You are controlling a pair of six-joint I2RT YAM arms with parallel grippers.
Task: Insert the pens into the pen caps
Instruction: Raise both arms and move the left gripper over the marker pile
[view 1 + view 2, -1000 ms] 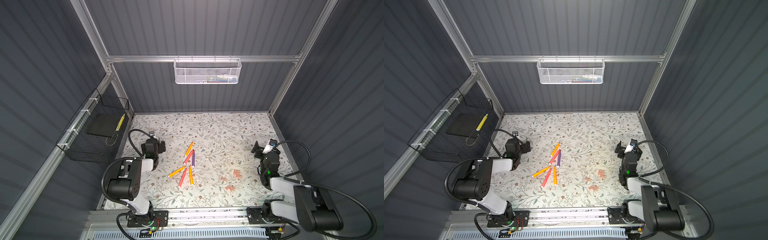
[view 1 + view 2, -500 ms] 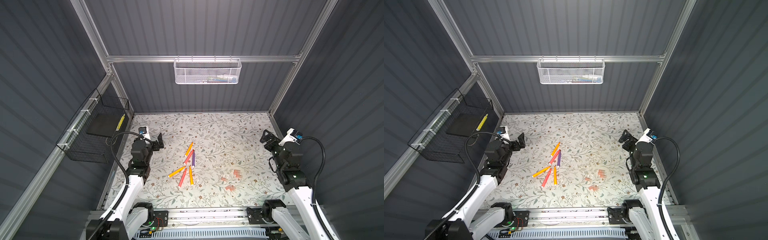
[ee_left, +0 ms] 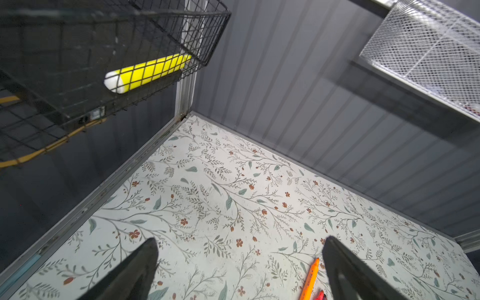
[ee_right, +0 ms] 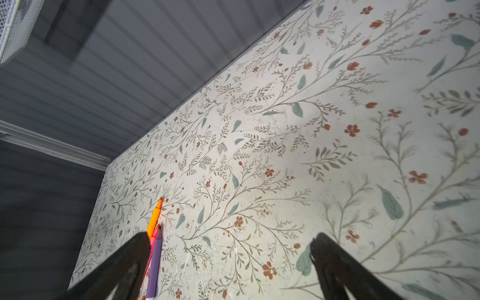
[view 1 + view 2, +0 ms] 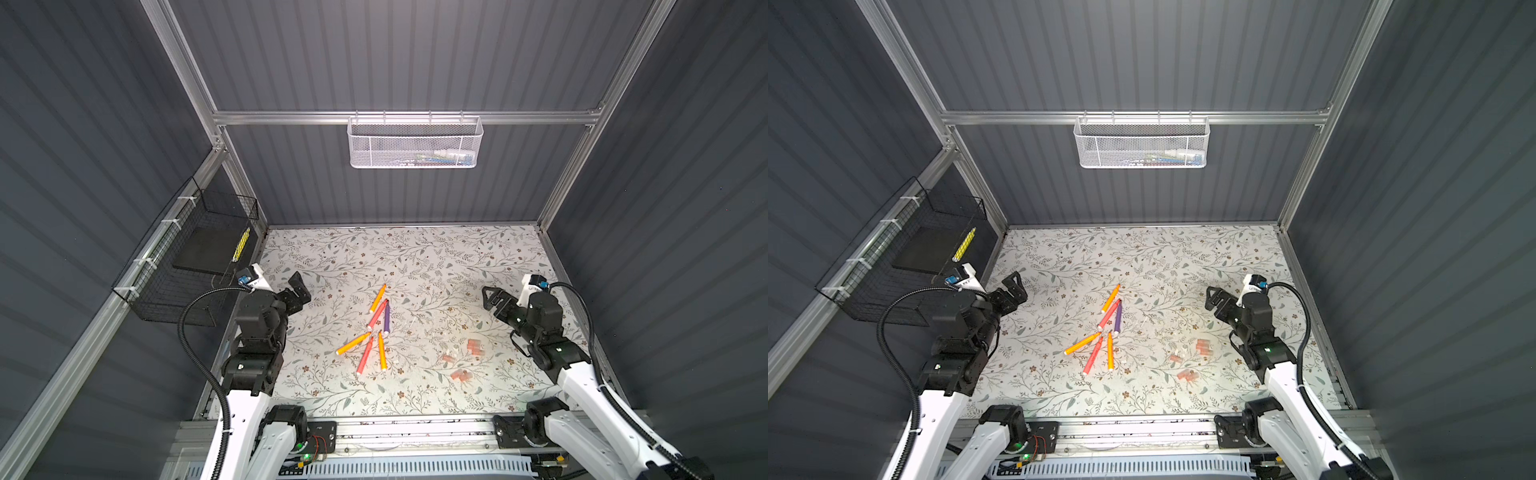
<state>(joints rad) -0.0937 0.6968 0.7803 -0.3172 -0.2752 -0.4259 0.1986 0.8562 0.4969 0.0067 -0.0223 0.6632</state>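
Both arms risen from folded rest; pens and caps unmoved. Pens: six in a loose heap mid-table, axes mostly near-to-far, lying inward of the left gripper, the nearer one; caps: scattered beside the heap, closer to the right gripper. Grippers: both spread wide, empty, touching nothing, poised above the table and aimed inward.
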